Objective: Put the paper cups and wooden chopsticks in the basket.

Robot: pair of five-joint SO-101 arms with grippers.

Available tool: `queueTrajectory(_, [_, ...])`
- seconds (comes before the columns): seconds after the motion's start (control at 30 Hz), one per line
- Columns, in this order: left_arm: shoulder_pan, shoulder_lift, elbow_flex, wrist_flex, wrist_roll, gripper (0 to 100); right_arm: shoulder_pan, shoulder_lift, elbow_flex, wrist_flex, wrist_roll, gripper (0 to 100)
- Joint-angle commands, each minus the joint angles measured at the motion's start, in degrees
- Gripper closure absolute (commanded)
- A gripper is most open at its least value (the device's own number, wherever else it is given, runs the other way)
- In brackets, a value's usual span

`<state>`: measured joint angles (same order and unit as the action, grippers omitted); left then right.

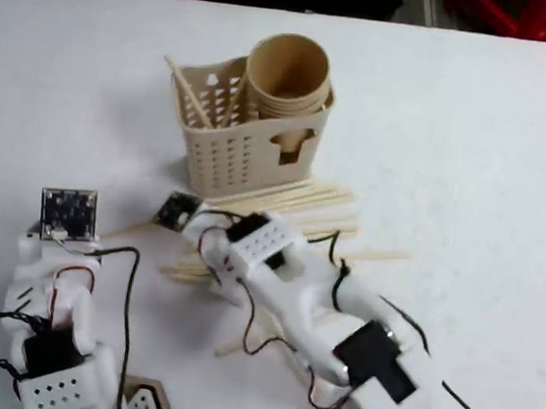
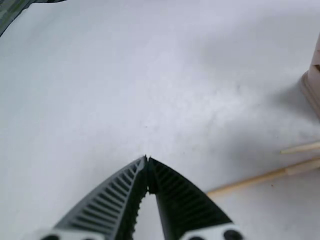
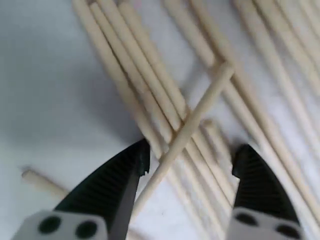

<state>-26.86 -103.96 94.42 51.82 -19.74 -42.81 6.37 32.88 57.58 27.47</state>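
The wooden chopsticks (image 3: 150,85) are pale, round sticks lying loose on the surface, most of them side by side in a slanted bundle just ahead of the right fingers (image 3: 120,182). One crossing chopstick (image 3: 197,115) lies over the bundle, and its near end runs between the two spread fingers, closer to one of them. Beyond the bundle stands the basket (image 1: 244,153), cream, slotted and upright. The paper cups (image 1: 288,71), tan and nested in a stack, sit upright in one of its compartments. Leaning chopsticks (image 1: 194,95) stand tilted in the other. Two more sticks (image 2: 260,179) lie off to one side of the left fingers (image 2: 120,195), apart from their pressed-together tips.
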Motion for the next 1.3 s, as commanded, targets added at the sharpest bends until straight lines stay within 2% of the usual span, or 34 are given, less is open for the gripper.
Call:
queueTrajectory(0.0, [-0.40, -0.57, -2.20, -1.14, 0.70, 98, 2.24, 0.92, -2.11, -0.66, 2.99, 88.9])
queueTrajectory(0.07, [-0.31, -0.57, -2.20, -1.14, 0.70, 98, 2.33, 0.92, -2.20, -0.66, 4.31, 93.8])
queueTrajectory(0.2, [-0.31, -0.57, -2.20, -1.14, 0.70, 98, 2.59, 0.92, -2.20, -0.66, 4.92, 96.8])
queueTrajectory(0.7, [-0.31, -0.57, -2.20, -1.14, 0.62, 98, 2.42, 0.84, -2.73, 1.10, 4.92, 96.1])
queueTrajectory(0.87, [-0.31, -0.57, -2.20, -1.14, 0.62, 98, 2.51, 0.84, -5.89, 6.29, 4.57, 89.2])
queueTrajectory(1.07, [-0.31, -0.57, -2.20, -1.14, 0.62, 98, 2.51, 1.45, -6.42, 6.64, 4.92, 96.8])
queueTrajectory(1.27, [-0.31, -0.57, -2.20, -1.14, 0.62, 98, 2.42, -1.01, -6.51, 6.90, 4.92, 98.1])
